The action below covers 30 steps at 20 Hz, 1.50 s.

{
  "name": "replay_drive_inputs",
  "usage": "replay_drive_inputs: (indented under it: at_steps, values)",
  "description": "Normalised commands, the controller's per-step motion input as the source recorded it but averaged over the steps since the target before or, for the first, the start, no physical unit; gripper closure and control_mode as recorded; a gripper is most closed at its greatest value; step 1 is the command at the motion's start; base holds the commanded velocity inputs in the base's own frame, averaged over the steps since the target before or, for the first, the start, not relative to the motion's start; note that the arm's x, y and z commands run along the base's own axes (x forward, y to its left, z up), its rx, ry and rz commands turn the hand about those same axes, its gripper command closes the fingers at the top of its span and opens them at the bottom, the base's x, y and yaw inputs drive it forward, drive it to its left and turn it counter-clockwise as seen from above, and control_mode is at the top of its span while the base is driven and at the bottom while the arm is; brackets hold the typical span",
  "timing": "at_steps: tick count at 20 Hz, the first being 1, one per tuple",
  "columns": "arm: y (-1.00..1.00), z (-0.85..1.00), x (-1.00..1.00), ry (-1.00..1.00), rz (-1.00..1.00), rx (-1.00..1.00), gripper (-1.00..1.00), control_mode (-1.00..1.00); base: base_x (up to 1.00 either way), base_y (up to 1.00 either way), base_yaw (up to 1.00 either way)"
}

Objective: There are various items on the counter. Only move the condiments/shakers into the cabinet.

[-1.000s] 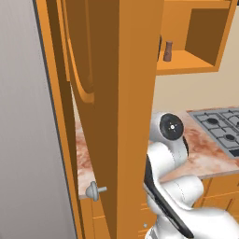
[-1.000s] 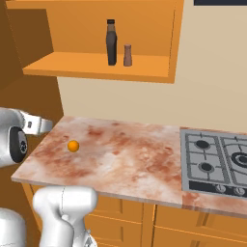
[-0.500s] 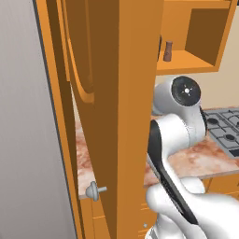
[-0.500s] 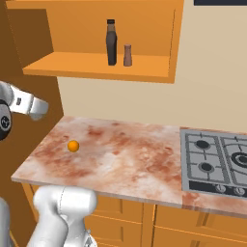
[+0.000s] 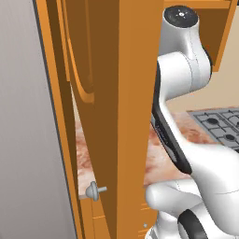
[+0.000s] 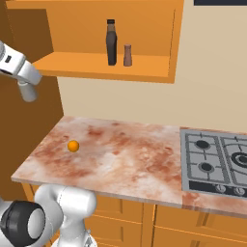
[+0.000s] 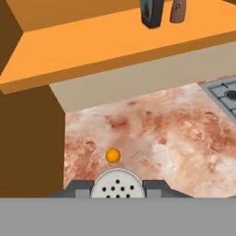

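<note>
A tall dark brown bottle (image 6: 111, 42) and a small brown shaker (image 6: 127, 55) stand side by side on the shelf of the open orange cabinet (image 6: 96, 65). The hand view has the bottle (image 7: 151, 11) and brown shaker (image 7: 178, 10) at its top edge. My gripper (image 6: 28, 91) hangs at the far left, just below shelf height and above the left end of the counter (image 6: 120, 154). It is shut on a pale grey shaker (image 7: 116, 184), whose domed perforated top sits between the fingertips.
A small orange ball-like fruit (image 6: 73, 145) lies on the counter's left part. The grey gas hob (image 6: 217, 161) fills the right end. The cabinet's tall open door (image 5: 135, 93) stands close to my left, with the raised arm (image 5: 182, 56) beside it.
The arm has swung upward, lifting the hand from counter height to just below the shelf. The bottle, brown shaker and fruit have stayed put.
</note>
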Motion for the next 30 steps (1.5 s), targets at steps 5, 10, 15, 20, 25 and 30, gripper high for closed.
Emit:
replay_drive_inputs:
  at_steps: [5, 10, 15, 20, 25, 30]
  values:
    - [-0.22, 0.31, 0.04, -0.12, 0.02, 0.00, 1.00, -1.00, 0.00, 0.00, 0.00]
    - [-0.04, 0.41, 0.13, -0.12, 0.01, -0.08, 1.00, -1.00, 0.00, 0.00, 0.00]
    - [0.00, 0.04, 0.02, -0.02, 0.00, -0.16, 1.00, -1.00, 0.00, 0.00, 0.00]
    - [-0.18, 0.00, 0.17, -0.01, 0.00, 0.00, 1.00, -1.00, 0.00, 0.00, 0.00]
    - [-0.21, 0.02, 0.31, -0.08, 0.00, 0.03, 1.00, -1.00, 0.00, 0.00, 0.00]
    - [-0.09, -0.04, 0.52, -0.08, 0.01, 0.00, 1.00, -1.00, 0.00, 0.00, 0.00]
